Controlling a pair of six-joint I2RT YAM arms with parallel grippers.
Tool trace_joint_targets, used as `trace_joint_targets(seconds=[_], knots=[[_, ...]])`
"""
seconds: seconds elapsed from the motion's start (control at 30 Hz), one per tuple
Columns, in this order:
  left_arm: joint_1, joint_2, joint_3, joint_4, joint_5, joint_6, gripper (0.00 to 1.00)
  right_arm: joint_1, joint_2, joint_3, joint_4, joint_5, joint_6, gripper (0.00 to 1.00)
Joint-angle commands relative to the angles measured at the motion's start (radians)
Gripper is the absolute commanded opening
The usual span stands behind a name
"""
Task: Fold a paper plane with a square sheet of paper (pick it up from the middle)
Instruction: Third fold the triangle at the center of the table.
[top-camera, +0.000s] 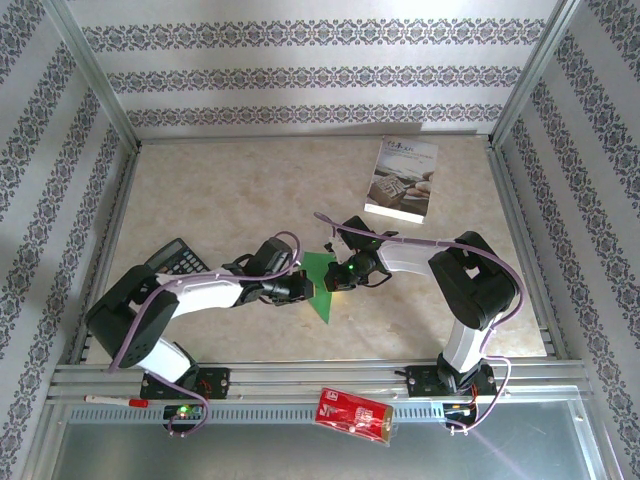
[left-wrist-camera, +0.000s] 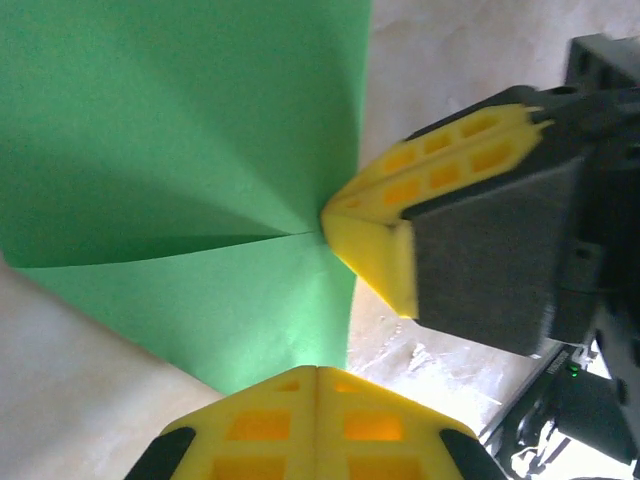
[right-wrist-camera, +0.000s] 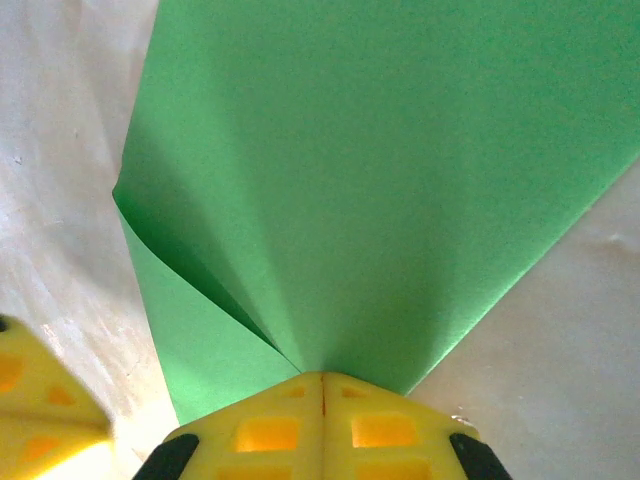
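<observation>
Pinching the square sheet of paper (top-camera: 322, 290) near the tabletop's (top-camera: 220, 190) front edge, the right gripper (right-wrist-camera: 322, 378) alone clamps it, apparently to set a crease.

Robot lab cell; aluminium frame (top-camera: 300, 373), patterned wall panels (top-camera: 310, 75)

- The square sheet of paper (right-wrist-camera: 380, 170) was thin, smooth, matt green paper.
- Fingers (right-wrist-camera: 265, 432) of the right gripper (right-wrist-camera: 322, 380) were faintly glossy yellow plastic.
- The table (top-camera: 250, 190) was smooth, marbled.
</observation>
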Motion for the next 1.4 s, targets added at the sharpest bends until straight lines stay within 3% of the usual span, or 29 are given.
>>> trace_joint_targets(seconds=[0.0,0.4,1.13,1.37], knots=[[0.021,0.047,0.032,0.03,0.026,-0.006,0.05,-0.004,0.033,-0.038,-0.046,0.085,-0.006,0.0],[0.075,0.15,0.013,0.075,0.046,0.008,0.04,-0.005,0.043,-0.023,-0.104,0.134,-0.046,0.0],[0.136,0.07,0.038,0.065,0.103,0.003,0.09,-0.002,0.044,-0.001,-0.127,0.144,-0.069,0.0],[0.136,0.128,0.063,0.044,0.116,0.026,0.09,-0.002,0.052,0.018,-0.133,0.137,-0.076,0.0]])
